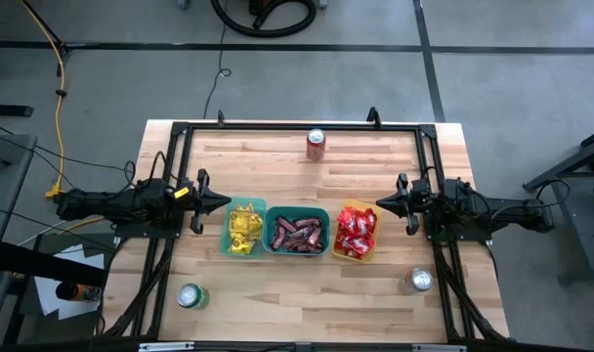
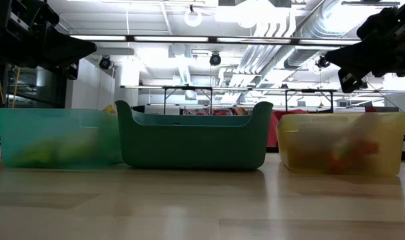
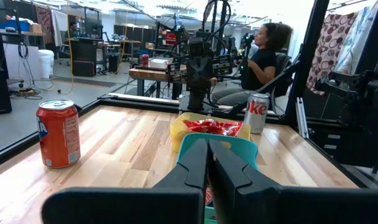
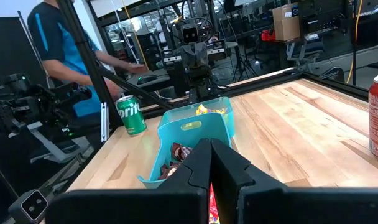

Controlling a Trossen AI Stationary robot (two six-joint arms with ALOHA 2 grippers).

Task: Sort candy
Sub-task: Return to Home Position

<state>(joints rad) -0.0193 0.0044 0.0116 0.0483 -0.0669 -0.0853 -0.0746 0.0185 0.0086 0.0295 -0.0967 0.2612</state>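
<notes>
Three bins stand in a row at mid-table. Yellow candy packets (image 1: pixel 243 227) lie in the pale green bin (image 1: pixel 261 205), dark brown bars (image 1: pixel 297 235) in the teal bin (image 1: pixel 297 210), and red packets (image 1: pixel 356 230) in the yellow bin (image 1: pixel 354 258). My left gripper (image 1: pixel 227 202) hovers shut and level just left of the row, above bin height; its wrist view shows the shut fingers (image 3: pixel 207 142) in front of the teal bin (image 3: pixel 242 149). My right gripper (image 1: pixel 380 203) hovers shut just right of the row, its fingers (image 4: pixel 210 143) meeting beside the yellow bin. Neither holds anything.
A red can (image 1: pixel 316 143) stands near the far edge, a green can (image 1: pixel 190 295) at the near left and a silver can (image 1: pixel 419 281) at the near right. A black frame (image 1: pixel 297 125) borders the table. People show beyond the table in both wrist views.
</notes>
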